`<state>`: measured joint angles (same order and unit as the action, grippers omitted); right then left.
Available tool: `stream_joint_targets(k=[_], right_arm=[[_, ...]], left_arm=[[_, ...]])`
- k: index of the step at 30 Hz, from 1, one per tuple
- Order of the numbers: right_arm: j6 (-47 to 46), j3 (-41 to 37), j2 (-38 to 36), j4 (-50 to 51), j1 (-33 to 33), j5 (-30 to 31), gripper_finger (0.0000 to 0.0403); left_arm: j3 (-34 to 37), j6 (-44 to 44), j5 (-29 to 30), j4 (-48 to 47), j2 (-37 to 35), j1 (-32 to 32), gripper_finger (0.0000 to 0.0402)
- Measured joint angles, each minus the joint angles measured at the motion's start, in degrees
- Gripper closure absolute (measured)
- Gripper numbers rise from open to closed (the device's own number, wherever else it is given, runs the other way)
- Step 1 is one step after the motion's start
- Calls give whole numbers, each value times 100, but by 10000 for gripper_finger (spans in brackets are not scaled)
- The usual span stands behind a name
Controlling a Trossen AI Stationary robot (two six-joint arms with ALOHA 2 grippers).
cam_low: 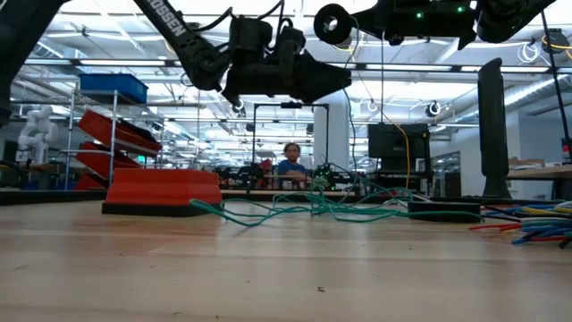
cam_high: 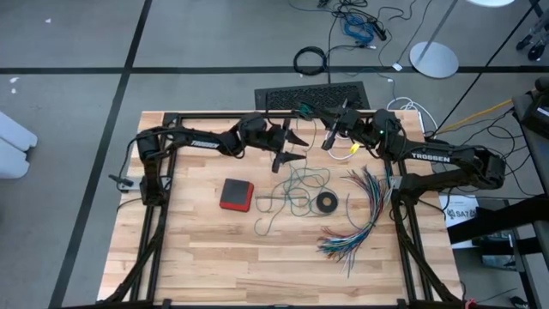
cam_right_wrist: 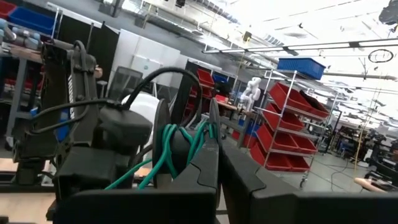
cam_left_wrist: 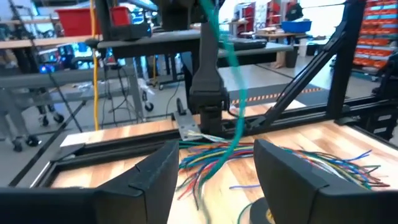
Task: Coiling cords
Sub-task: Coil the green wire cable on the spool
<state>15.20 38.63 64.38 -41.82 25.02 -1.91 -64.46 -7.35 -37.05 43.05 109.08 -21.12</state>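
Note:
The teal-green cord (cam_high: 296,184) lies in loose tangled loops on the table's middle, and one strand of it (cam_left_wrist: 227,93) rises to my right gripper (cam_high: 317,116). That gripper is shut on the rim of the cord's black spool above the table's far edge. My left gripper (cam_high: 290,146) hovers open just left of the strand, pointing level toward the table's right side. In the left wrist view the strand hangs ahead of the gap between the open fingers (cam_left_wrist: 155,180). I see no touch. My right gripper pinches the thin rim of the spool, wound with teal cord, between its two shut fingers. The fingers point roughly level toward the table's left. The spool sticks out past the fingertips, and the rest of the cord hangs slack to the table.
A red flat box (cam_high: 236,194) lies left of the cord. A small black ring (cam_high: 326,202) lies right of it. A fanned bundle of multicoloured wires (cam_high: 364,210) spreads at the right. Bare wood fills the near half.

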Motion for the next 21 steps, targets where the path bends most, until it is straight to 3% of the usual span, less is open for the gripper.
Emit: stream_joint_targets(k=[16,21], right_arm=[[-61,0,0,-14,0,-146,403],[-63,0,0,-24,0,-144,403]], left_arm=[[-68,81,-390,-7,59,-216,264],[-68,-5,-422,-34,59,-227,318]])
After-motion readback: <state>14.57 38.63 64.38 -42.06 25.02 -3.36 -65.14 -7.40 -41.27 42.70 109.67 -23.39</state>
